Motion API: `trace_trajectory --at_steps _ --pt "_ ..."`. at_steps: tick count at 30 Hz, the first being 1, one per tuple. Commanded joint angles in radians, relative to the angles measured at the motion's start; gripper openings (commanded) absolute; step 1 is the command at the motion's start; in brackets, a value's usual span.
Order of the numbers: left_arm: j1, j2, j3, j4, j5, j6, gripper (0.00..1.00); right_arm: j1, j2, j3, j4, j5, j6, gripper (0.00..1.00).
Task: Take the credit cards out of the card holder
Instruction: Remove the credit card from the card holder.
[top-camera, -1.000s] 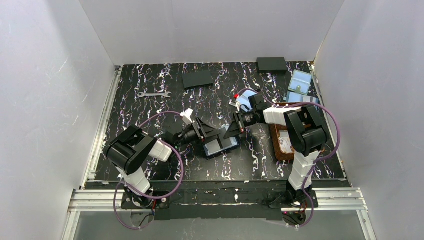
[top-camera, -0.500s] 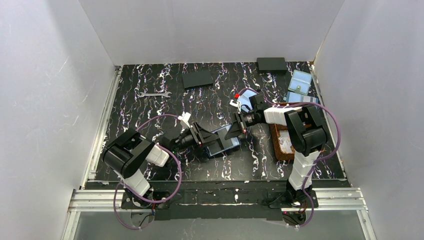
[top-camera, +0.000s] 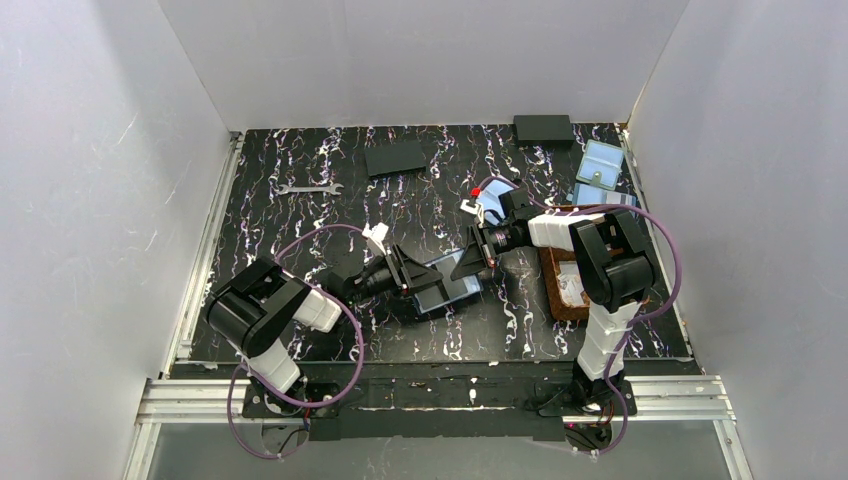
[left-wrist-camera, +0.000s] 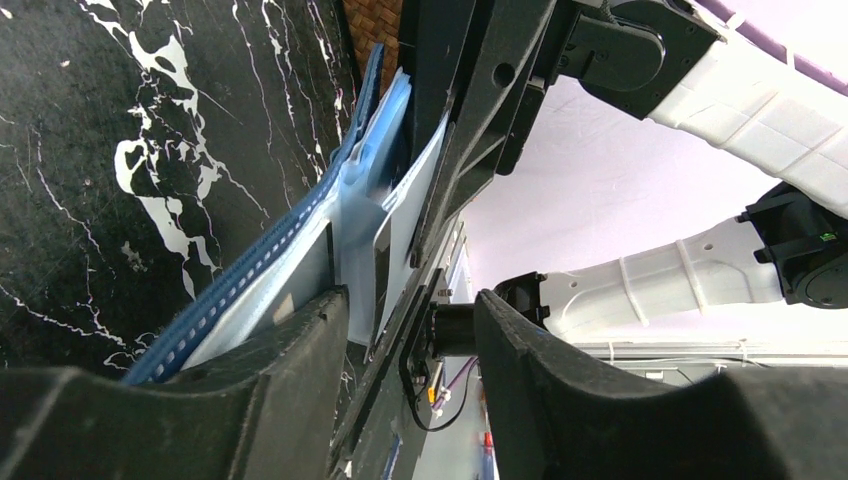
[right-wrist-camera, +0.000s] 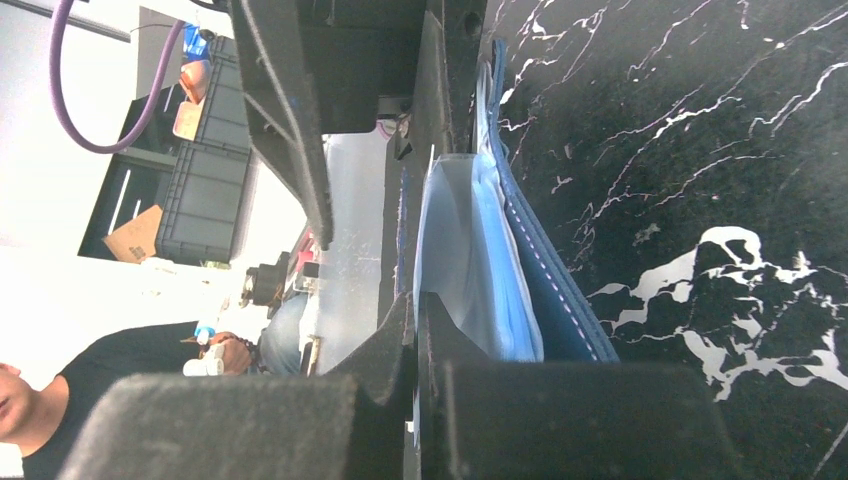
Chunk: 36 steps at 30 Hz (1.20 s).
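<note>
The navy card holder (top-camera: 447, 286) lies open mid-table between both arms, its light blue pockets facing up. My right gripper (top-camera: 472, 264) is shut on a thin light blue flap of the card holder (right-wrist-camera: 500, 270), pinched between its fingertips (right-wrist-camera: 417, 312), and holds that flap up. My left gripper (top-camera: 414, 276) is open at the holder's left end. In the left wrist view its jaws (left-wrist-camera: 410, 320) straddle the raised pocket (left-wrist-camera: 360, 225), and the left finger (left-wrist-camera: 260, 390) rests against the stitched cover. A thin dark edge (left-wrist-camera: 382, 262) stands in the pocket. I cannot tell whether it belongs to one of the credit cards.
A brown woven tray (top-camera: 556, 296) sits just right of the holder, under the right arm. Pale blue pouches (top-camera: 600, 160) lie at the back right. Two flat black pads (top-camera: 397, 157) (top-camera: 543, 127) and a wrench (top-camera: 308, 188) lie toward the back.
The left gripper has slid a little right onto the holder's end and its jaws have narrowed. The right gripper keeps its pinch on the flap.
</note>
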<state>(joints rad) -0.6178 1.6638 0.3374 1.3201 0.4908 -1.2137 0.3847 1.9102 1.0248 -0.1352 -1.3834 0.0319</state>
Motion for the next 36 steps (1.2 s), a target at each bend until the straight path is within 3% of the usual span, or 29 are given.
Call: trace_trajectory --at_steps 1,7,14,19,23,27,31,36 --pt "-0.003 -0.010 0.033 -0.004 0.007 0.029 0.43 0.016 -0.016 0.037 -0.042 -0.097 -0.028 0.01" --pt "-0.003 0.003 0.038 0.000 0.007 0.034 0.33 0.019 -0.014 0.040 -0.053 -0.098 -0.029 0.01" --pt "-0.003 0.028 0.045 0.039 0.035 0.033 0.08 0.019 -0.010 0.042 -0.055 -0.096 -0.029 0.01" --pt "-0.004 0.027 0.031 0.056 0.042 0.038 0.04 0.017 -0.003 0.044 -0.056 -0.075 -0.029 0.01" --pt "-0.003 0.024 0.022 0.063 0.047 0.045 0.02 0.017 0.002 0.044 -0.063 -0.050 -0.028 0.22" --pt "0.001 0.024 0.017 0.068 0.054 0.048 0.01 0.016 0.000 0.044 -0.065 -0.042 -0.029 0.26" --pt "0.006 0.029 0.014 0.073 0.065 0.045 0.01 0.012 0.001 0.043 -0.066 -0.039 -0.028 0.26" --pt "0.013 0.037 0.009 0.086 0.076 0.039 0.01 0.006 0.003 0.047 -0.070 -0.032 -0.028 0.12"
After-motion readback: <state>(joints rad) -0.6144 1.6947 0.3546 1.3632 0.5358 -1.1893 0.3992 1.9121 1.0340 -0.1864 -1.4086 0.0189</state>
